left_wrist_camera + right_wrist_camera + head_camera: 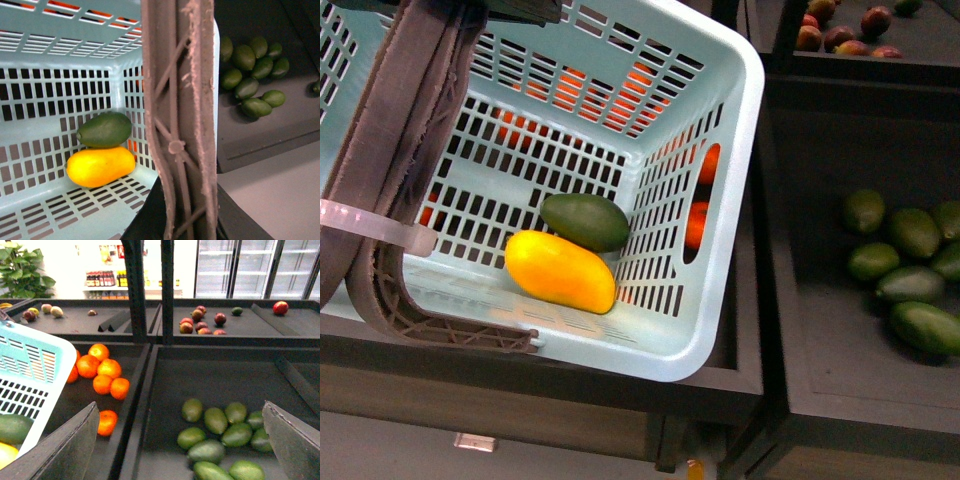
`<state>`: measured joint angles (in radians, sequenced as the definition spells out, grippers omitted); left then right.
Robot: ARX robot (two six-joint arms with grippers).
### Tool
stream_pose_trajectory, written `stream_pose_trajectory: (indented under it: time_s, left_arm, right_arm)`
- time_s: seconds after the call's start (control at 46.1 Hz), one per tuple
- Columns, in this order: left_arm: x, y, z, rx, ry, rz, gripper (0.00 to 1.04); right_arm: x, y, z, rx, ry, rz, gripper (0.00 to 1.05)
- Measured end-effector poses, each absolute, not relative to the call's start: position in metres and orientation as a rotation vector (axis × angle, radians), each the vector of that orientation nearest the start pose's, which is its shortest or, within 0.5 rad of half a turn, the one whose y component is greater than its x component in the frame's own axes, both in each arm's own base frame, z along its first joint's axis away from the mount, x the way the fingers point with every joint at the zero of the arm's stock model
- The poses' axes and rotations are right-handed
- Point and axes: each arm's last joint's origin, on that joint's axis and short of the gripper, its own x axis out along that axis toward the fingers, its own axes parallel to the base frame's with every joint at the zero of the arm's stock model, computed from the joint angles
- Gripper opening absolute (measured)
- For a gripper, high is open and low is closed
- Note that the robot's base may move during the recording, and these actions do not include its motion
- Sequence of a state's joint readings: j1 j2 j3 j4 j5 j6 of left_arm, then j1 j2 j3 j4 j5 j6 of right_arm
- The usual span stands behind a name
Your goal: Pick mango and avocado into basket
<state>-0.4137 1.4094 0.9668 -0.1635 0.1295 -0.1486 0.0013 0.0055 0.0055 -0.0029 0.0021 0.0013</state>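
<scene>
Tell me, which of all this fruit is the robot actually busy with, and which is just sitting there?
Part of the job: mango, avocado, both lying in the basket.
Just lying about: loose avocados, oranges, dark red mangoes.

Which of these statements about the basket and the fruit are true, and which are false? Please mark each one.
1. The mango lies inside the basket. True.
2. The avocado is outside the basket, on the shelf. False: it lies in the basket, touching the mango.
3. More avocados lie in a dark tray beside the basket. True.
4. The basket is red. False: it is light teal with a brown handle.
5. Oranges lie in the tray by the basket. True.
6. The right claw holds an avocado. False: it is open and holds nothing.
</scene>
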Motion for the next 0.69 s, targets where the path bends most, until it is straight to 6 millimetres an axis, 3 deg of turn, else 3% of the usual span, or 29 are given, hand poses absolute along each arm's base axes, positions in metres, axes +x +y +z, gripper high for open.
stream_pose_trajectory:
  time_s: [0.694]
  left_arm:
    - [0.2761, -0.1259, 0.2593, -0.061, 0.644, -0.490, 0.07]
  right_arm:
    - [0.0976, 0.0001, 0.1649, 0.001, 0.001, 0.002, 0.97]
